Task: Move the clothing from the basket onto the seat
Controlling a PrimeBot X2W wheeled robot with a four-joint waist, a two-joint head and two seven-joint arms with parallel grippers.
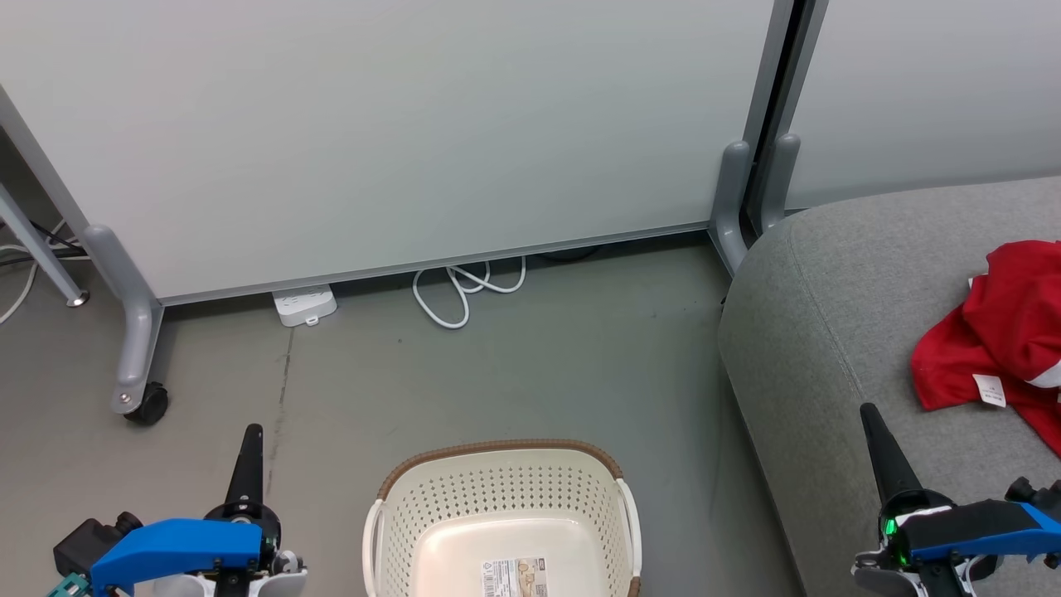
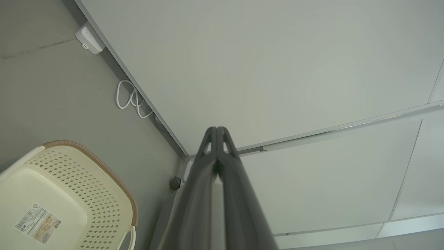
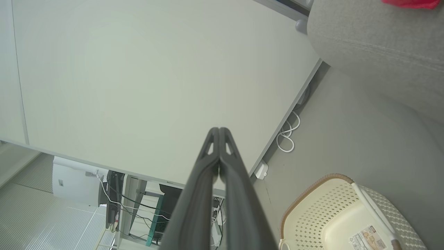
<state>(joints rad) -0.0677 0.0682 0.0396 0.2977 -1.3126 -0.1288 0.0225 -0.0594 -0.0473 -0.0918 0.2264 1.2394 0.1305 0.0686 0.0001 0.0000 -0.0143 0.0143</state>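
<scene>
The cream basket [image 1: 497,489] with its brown rim stands on the floor at bottom centre, holding nothing but a sticker on its base; it also appears as the basket [image 2: 62,180] and the basket [image 3: 333,211] in the wrist views. Red clothing [image 1: 1007,332] with a white label lies crumpled on the grey seat [image 1: 829,332] at the right; a strip of the clothing [image 3: 407,3] shows on the seat [image 3: 374,41]. My left gripper [image 1: 251,433] is shut, left of the basket. My right gripper [image 1: 868,411] is shut, above the seat's front, left of the clothing. Their fingertips meet at left gripper [image 2: 216,129] and right gripper [image 3: 219,130].
A pale partition wall [image 1: 414,124] on grey legs with a caster [image 1: 147,405] stands behind the basket. A white power strip [image 1: 304,304] and a looped white cable [image 1: 464,286] lie on the floor at its base. Bare grey floor lies between basket and wall.
</scene>
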